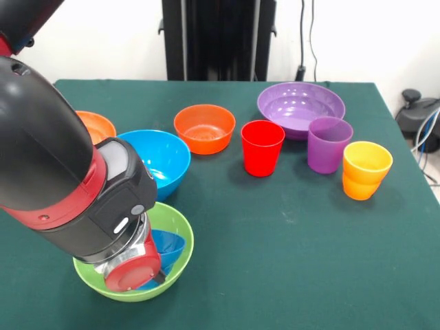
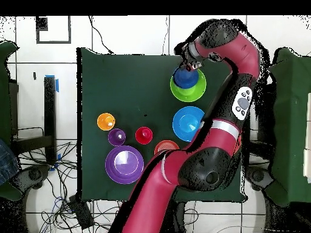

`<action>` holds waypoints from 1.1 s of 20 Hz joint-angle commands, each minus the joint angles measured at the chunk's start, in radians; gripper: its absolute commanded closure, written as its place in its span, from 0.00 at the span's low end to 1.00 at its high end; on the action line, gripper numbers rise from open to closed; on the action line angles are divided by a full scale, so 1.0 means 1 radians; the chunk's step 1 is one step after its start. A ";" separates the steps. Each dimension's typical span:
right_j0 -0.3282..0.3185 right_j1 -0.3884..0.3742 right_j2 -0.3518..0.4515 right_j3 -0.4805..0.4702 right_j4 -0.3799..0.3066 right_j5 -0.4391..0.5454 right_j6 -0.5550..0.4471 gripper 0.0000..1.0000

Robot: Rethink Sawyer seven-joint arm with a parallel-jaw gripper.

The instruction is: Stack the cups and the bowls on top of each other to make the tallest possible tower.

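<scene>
The red-and-black arm's gripper was seen lowered into the deep lime green glossy plastic bowl, which stood at the near left of the table in the front view. Inside that bowl a small dark blue plastic bowl lay tilted, just beside or against the gripper's red end; whether the gripper was open, closed or holding the dark blue bowl could not be told, since the wrist hid it in both views. In the overhead view the dark blue bowl was seen sitting within the lime green bowl.

Just behind the green bowl a deep light blue plastic bowl was placed, and a small orange bowl was partly hidden by the arm. Further right, an orange-red plastic bowl, a red plastic tumbler, a wide shallow purple bowl, a purple tumbler and an orange tumbler with a waisted body were set apart from one another, though the purple tumbler stood just in front of the purple bowl.

Everything rested on a dark green cloth-covered table. A white wall and a black stand were seen behind it, and cables lay on the pale tiled floor. No readable writing was made out.
</scene>
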 commanded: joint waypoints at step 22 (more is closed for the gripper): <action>0.036 -0.048 0.031 0.017 -0.022 0.029 -0.126 0.00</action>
